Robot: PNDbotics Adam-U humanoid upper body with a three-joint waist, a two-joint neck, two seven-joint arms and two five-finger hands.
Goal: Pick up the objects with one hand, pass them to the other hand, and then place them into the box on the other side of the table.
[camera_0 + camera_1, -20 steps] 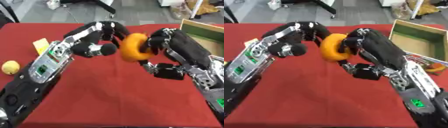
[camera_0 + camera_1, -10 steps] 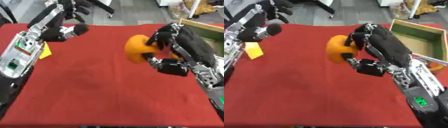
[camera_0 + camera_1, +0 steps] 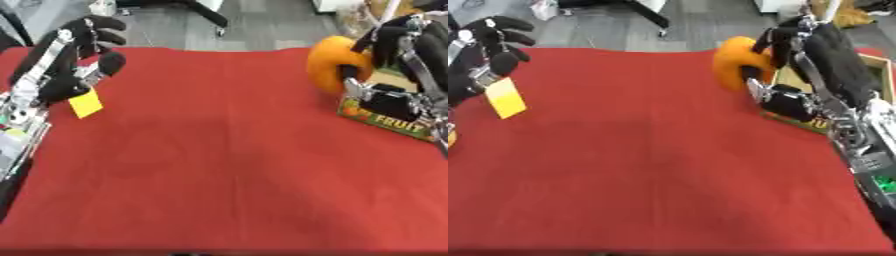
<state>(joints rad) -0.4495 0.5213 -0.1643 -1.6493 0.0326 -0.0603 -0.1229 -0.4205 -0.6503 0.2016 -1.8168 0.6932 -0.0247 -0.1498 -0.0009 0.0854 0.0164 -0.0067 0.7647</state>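
Since the handover, my right hand (image 3: pixel 798 65) has carried one orange fruit (image 3: pixel 737 62), fingers curled round it, to the edge of one box (image 3: pixel 389 120). My left hand (image 3: pixel 83 60), fingers relaxed, has pulled back near one yellow card (image 3: pixel 86 102).

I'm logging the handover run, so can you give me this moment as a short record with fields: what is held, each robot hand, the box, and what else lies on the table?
held object: orange round fruit
right robot hand: curled round the fruit, raised beside the box
left robot hand: at far left, holding nothing
box: right table edge, "FRUIT" printed on its side
other item: yellow piece on the red cloth
stage: fruit not yet in the box
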